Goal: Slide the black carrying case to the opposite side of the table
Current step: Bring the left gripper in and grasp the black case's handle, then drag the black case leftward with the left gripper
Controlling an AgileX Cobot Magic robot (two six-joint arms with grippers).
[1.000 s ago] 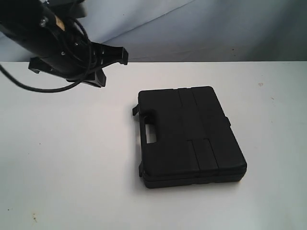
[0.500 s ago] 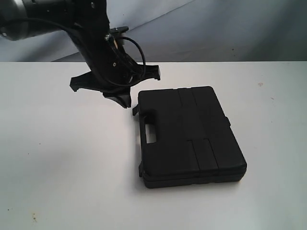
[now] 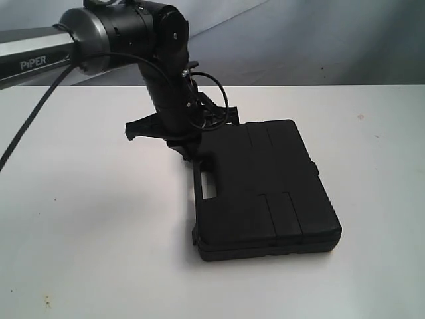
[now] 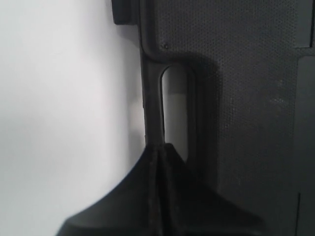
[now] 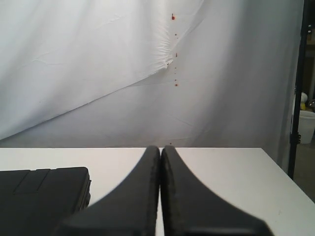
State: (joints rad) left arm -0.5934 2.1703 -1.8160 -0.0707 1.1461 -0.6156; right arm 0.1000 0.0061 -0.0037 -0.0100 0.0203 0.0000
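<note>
The flat black case (image 3: pixel 265 189) lies on the white table (image 3: pixel 86 219), right of centre, its handle slot (image 3: pixel 212 189) on the left edge. My left gripper (image 3: pixel 187 153) is shut, fingers pressed together and empty, pointing down at the case's far left corner beside the handle. In the left wrist view its tips (image 4: pixel 158 146) sit over the thin handle bar at one end of the slot (image 4: pixel 174 113), with the case lid (image 4: pixel 246 98) alongside. I cannot tell whether they touch it. My right gripper (image 5: pixel 160 148) is shut and empty, hovering above the table (image 5: pixel 226 167) with the case (image 5: pixel 42 196) off to one side.
The left arm (image 3: pixel 99 33) marked PiPER reaches in from the upper left, its cable (image 3: pixel 26 133) hanging over the table. A white backdrop cloth (image 5: pixel 98 73) hangs behind the table's far edge. A small latch (image 3: pixel 188 153) juts from the case near the gripper.
My left arm has swung from the back left, rightward and down, to the case's handle edge. The case has not shifted.
</note>
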